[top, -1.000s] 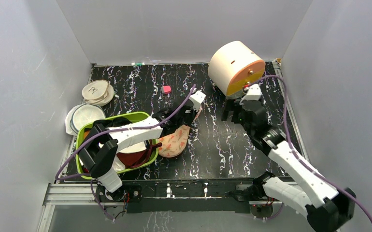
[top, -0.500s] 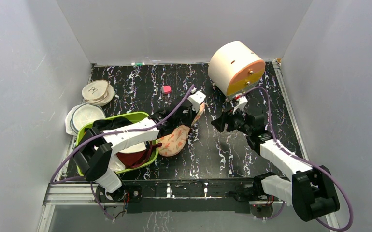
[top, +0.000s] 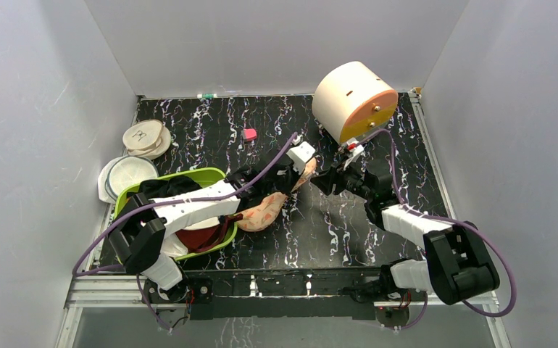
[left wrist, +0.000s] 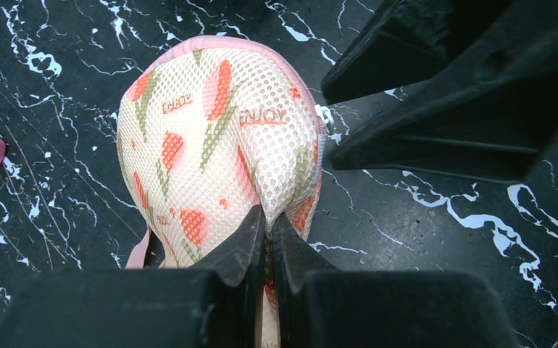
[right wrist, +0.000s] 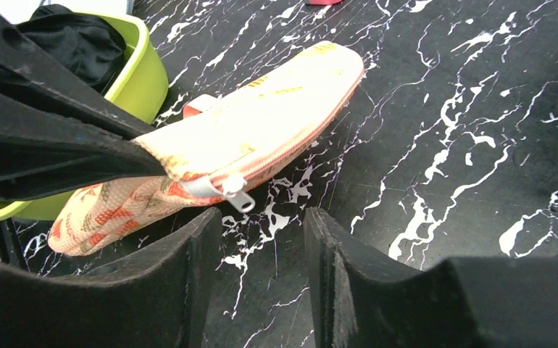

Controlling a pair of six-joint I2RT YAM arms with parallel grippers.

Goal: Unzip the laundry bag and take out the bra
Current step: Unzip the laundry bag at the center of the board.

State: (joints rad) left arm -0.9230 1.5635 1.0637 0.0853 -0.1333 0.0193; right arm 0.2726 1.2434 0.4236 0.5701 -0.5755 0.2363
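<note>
Peach laundry bag [top: 264, 211] lies mid-table; the right gripper [top: 320, 181] has swung in from just right of it. Left wrist: left gripper [left wrist: 267, 230] clamped on its mesh. Right wrist: jaws apart, narrowing before the zipper pull [right wrist: 238, 196]; zip shut, bra unseen.

A: Where's the top camera?
B: High behind the arm bases [top: 167, 290], looking down over the whole table [top: 334, 239] toward its far edge.
A: The wrist ones?
B: Both low and close, facing each other across the laundry bag [left wrist: 218, 145] mid-table, shared by all views.
</note>
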